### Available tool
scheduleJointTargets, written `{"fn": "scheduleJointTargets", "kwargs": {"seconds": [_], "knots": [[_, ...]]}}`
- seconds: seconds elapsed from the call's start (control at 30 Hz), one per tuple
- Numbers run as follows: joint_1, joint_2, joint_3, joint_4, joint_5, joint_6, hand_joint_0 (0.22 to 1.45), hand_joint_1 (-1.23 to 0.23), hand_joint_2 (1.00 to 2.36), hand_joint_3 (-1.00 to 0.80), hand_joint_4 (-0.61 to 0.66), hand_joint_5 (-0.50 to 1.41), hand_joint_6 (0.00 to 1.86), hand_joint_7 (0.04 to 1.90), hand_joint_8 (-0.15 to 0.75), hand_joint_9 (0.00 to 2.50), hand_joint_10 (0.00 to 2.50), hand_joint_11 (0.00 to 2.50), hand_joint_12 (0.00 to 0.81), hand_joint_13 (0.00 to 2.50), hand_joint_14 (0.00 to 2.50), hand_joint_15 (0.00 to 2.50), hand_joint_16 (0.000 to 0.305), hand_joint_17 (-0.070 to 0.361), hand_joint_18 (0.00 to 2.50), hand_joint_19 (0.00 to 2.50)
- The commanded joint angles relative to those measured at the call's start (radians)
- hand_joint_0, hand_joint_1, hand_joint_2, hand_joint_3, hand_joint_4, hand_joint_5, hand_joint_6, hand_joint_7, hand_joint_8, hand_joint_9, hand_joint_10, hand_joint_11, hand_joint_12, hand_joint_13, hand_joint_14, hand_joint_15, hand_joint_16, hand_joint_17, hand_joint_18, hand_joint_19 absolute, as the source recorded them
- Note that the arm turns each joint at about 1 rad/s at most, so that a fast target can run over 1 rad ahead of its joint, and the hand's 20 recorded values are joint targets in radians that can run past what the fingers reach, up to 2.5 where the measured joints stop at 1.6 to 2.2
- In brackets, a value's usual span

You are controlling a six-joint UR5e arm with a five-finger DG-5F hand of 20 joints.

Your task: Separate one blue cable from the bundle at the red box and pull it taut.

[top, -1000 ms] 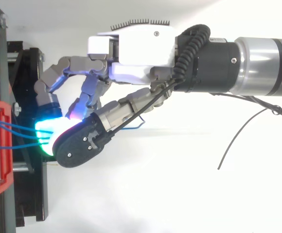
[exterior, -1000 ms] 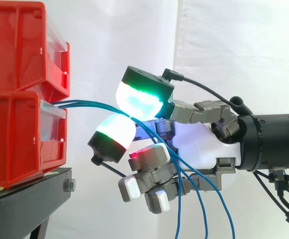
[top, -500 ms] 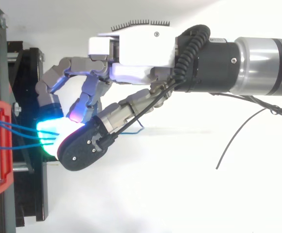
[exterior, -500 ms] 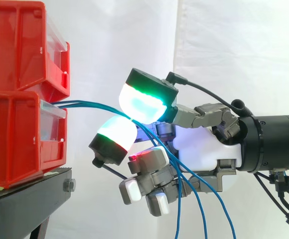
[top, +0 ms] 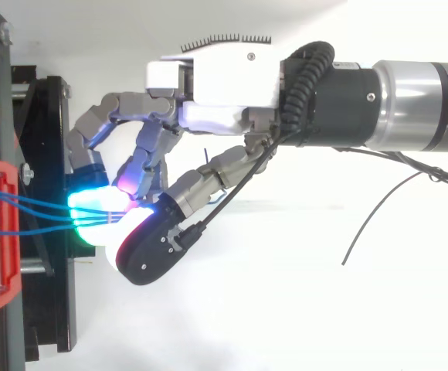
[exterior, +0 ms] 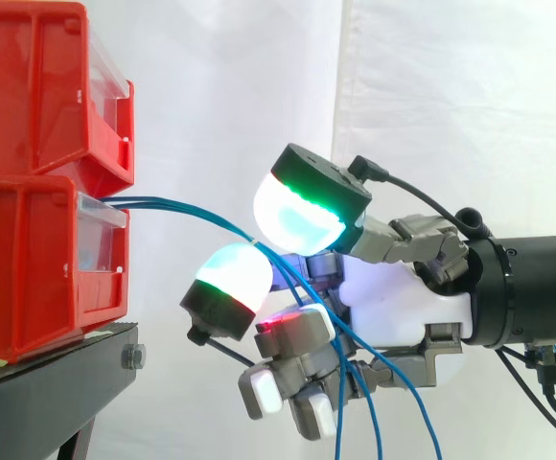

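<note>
Multi-fingered robot hand (exterior: 393,297), glowing pads pinching several thin blue cables (exterior: 163,200), has drawn back from the red plastic bin (exterior: 29,259); none yet separated.

No writing, number, label print or sign can be read. The faces of the red bins (exterior: 38,259) are seen plain. Nothing legible is carried by the clear strip (exterior: 101,251) on the lower bin's front. No marking can be made out on the hand (exterior: 403,307) or on the black stand (exterior: 57,383).
</note>
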Motion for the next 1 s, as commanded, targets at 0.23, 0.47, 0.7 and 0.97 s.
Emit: {"fn": "scheduleJointTargets", "kwargs": {"seconds": [0.23, 0.47, 0.7, 0.97], "knots": [[-0.001, 0.000, -0.007, 0.013, 0.004, 0.002, 0.52, -0.62, 1.00, -0.50, 0.11, -0.18, 0.85, 1.02, 0.340, 1.20, 0.02, 1.28, 0.405, 0.91, 0.02, 0.72, 0.052, 0.116, 0.96, 0.87], [0.002, 0.000, -0.007, 0.013, 0.001, 0.000, 0.56, -0.56, 1.00, -0.50, 0.09, -0.17, 0.84, 1.04, 0.327, 1.22, 0.02, 1.28, 0.399, 0.91, 0.02, 0.71, 0.049, 0.111, 0.95, 0.88], [0.008, 0.000, -0.007, 0.015, 0.004, 0.002, 0.61, -0.66, 1.00, -0.47, 0.09, -0.17, 0.83, 1.08, 0.314, 1.21, 0.02, 1.30, 0.390, 0.91, 0.03, 0.72, 0.048, 0.108, 0.94, 0.89], [0.012, 0.000, -0.003, 0.018, 0.005, 0.000, 0.63, -0.76, 1.02, -0.25, 0.06, -0.18, 0.85, 1.16, 0.322, 1.21, 0.02, 1.30, 0.391, 0.92, 0.03, 0.72, 0.048, 0.108, 0.95, 0.89]]}}
